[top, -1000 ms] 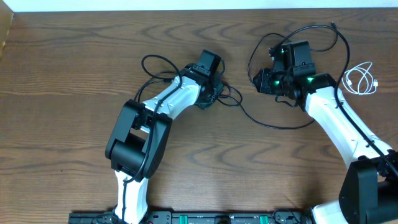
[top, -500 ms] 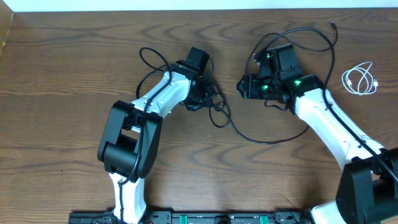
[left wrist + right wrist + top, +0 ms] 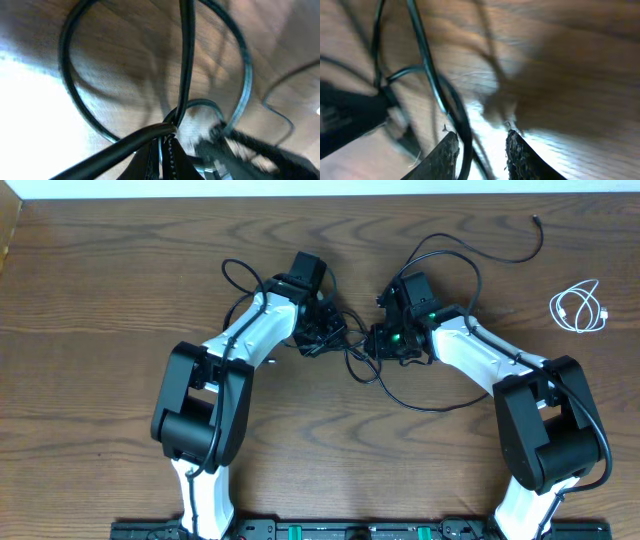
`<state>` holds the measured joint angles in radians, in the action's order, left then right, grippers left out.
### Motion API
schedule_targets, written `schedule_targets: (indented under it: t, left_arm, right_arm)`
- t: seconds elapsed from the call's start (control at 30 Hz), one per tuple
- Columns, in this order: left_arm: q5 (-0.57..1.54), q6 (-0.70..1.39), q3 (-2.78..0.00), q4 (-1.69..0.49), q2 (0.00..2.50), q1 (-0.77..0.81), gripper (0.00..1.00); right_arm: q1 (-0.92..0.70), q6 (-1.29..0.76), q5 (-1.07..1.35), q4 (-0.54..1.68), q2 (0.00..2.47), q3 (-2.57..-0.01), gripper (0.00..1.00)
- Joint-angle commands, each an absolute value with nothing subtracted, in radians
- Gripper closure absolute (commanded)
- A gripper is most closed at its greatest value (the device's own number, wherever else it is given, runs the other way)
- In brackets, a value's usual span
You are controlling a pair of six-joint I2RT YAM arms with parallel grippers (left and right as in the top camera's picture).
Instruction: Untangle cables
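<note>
The left gripper (image 3: 167, 142) is clenching the thin black cord (image 3: 186, 60) in the tangle at the middle of the table (image 3: 100, 300), the right gripper (image 3: 480, 145) is hanging just beside it with jaws parted around a strand, and the white cord (image 3: 580, 308) is lying coiled well apart on the right arm's side.

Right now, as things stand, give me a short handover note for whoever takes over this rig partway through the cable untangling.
Left gripper: jaws shut on the black cord, at the tangle of loops mid-table.
Right gripper: jaws open, a strand of the black cord running between them, not clamped.
White cord: loosely coiled by itself at the right side of the table, clear of the black one.
Done: the two cords lie apart.
Left: the black cord's crossed loops between the two grippers need pulling out.
</note>
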<state>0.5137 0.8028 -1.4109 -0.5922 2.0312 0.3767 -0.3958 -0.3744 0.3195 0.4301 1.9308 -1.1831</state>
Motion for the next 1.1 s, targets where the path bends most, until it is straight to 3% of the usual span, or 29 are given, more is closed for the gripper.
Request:
schedule_targets:
  t: [0.0,0.23,0.27,0.33,0.37,0.87,1.07]
  left_arm:
    - [0.513,0.782,-1.405,-0.594,1.893,0.373,0.93]
    - [0.401,0.784,-1.404,-0.647,1.819,0.393,0.93]
    - [0.364,0.811,-1.404,-0.663,1.830,0.416,0.89]
    - [0.319,0.852,-1.404,-0.663,1.845,0.445,0.83]
    - [0.258,0.891,-1.404,-0.662,1.862,0.459,0.70]
    - [0.278,0.990,-1.393,-0.635,2.023,0.495,0.70]
    - [0.276,1.034,-1.383,-0.592,2.055,0.501,0.76]
  right_arm:
    - [-0.397,-0.369,0.238,0.433,1.936,-1.183,0.71]
    - [-0.396,-0.371,0.253,0.425,1.937,-1.183,0.77]
    - [-0.396,-0.408,0.253,0.439,1.937,-1.183,0.88]
    - [-0.394,-0.441,0.279,0.445,1.948,-1.183,0.97]
    - [-0.394,-0.442,0.302,0.445,1.960,-1.183,0.99]
    - [-0.387,-0.535,0.350,0.486,1.994,-1.183,0.99]
    - [-0.387,-0.535,0.350,0.484,1.994,-1.183,0.99]
